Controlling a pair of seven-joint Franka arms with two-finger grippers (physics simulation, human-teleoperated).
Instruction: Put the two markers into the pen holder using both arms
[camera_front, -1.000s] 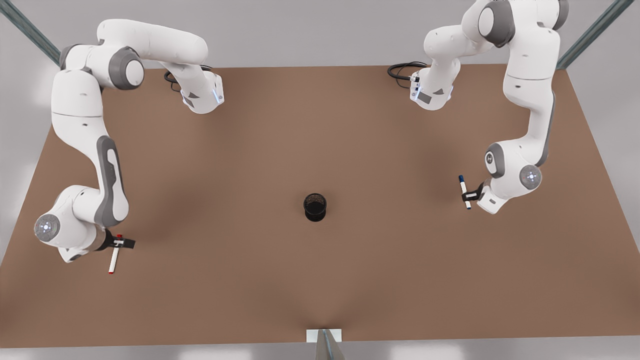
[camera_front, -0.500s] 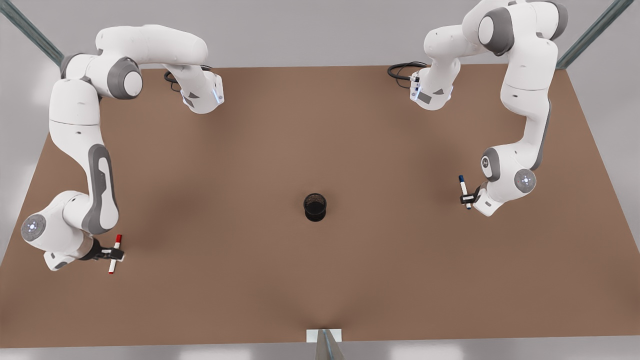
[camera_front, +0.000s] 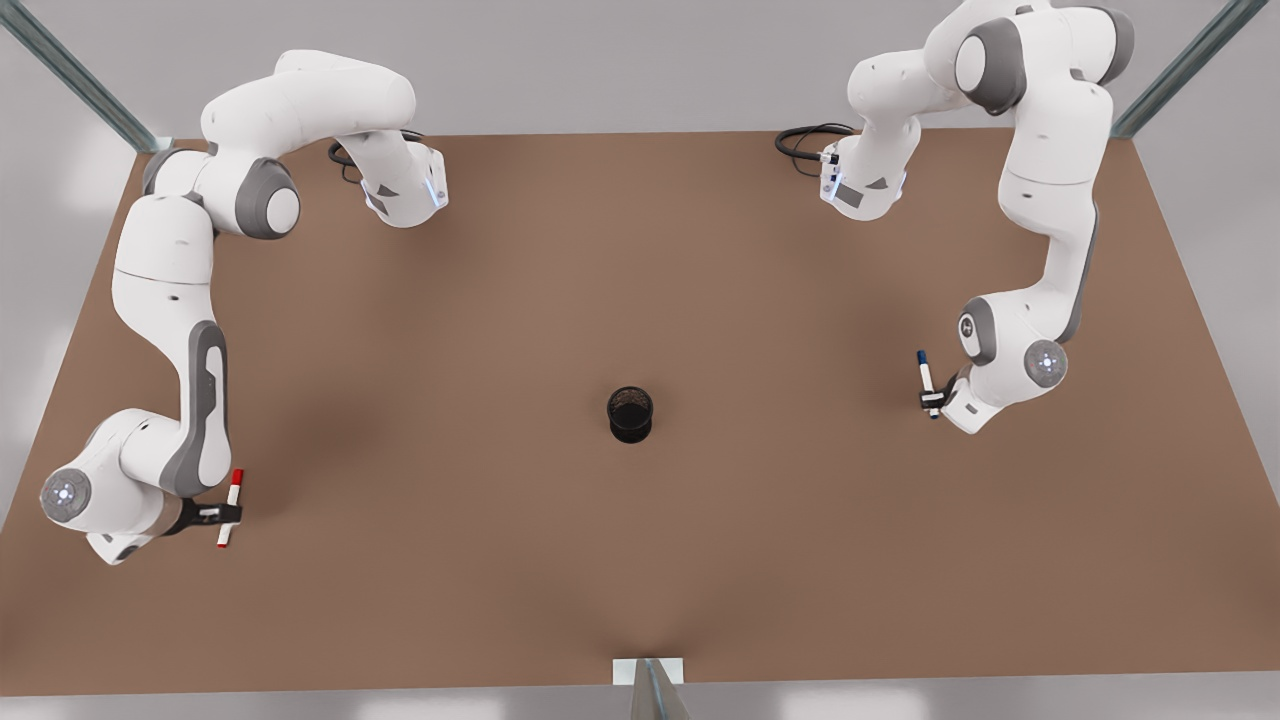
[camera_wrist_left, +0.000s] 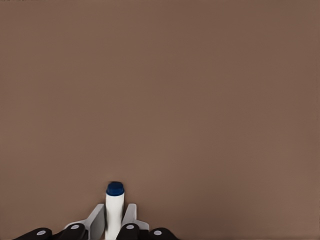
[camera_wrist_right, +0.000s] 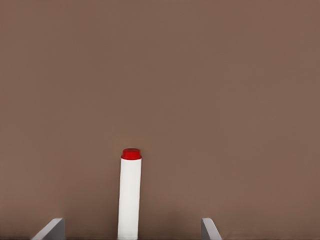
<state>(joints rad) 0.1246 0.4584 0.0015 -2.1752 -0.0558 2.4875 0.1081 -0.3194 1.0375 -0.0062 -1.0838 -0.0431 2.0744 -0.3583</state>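
Left pincer (camera_wrist_left: 114, 222) clamped on blue-capped marker (camera_wrist_left: 114, 210); right pincer (camera_wrist_right: 131, 229) spread wide (red-tipped marker (camera_wrist_right: 130, 192) between, untouched).

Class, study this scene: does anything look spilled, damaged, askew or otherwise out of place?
Nothing stands out. The holder stands upright mid-table. The left gripper is shut on the blue marker; the right gripper is open around the red marker. Nothing is spilled or broken.

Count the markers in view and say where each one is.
2. The blue-capped marker sits between the closed left end effector fingers, front view's right; the red-capped marker lies between the open right end effector fingers, front view's left.
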